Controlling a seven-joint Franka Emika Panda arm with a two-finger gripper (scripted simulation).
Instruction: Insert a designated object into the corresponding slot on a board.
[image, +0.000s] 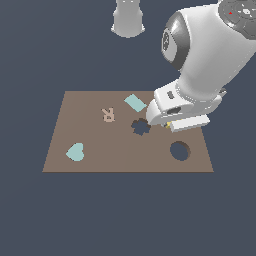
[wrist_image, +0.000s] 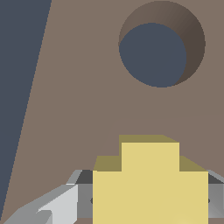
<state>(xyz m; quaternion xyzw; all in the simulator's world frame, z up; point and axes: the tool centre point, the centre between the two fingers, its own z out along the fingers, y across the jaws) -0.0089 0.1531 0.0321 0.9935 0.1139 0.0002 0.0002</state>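
The yellow lobed piece (wrist_image: 150, 183) sits between my gripper's (wrist_image: 148, 199) two grey fingers (wrist_image: 61, 203), which close on its sides. In the exterior view only a sliver of yellow (image: 168, 124) shows under the white hand, and the gripper (image: 169, 125) is low over the brown board (image: 90, 150). The lobed dark slot (image: 141, 126) lies just to the exterior view's left of the gripper and is not covered. I cannot tell whether the piece touches the board. The slot is out of the wrist view.
A larger round dark hole (image: 180, 150) lies in the board near the gripper and also shows in the wrist view (wrist_image: 155, 52). A pale teal heart (image: 75, 152), a tan letter R (image: 108, 114) and a teal rectangle (image: 135, 103) lie on the board. The arm's base (image: 128, 20) stands behind.
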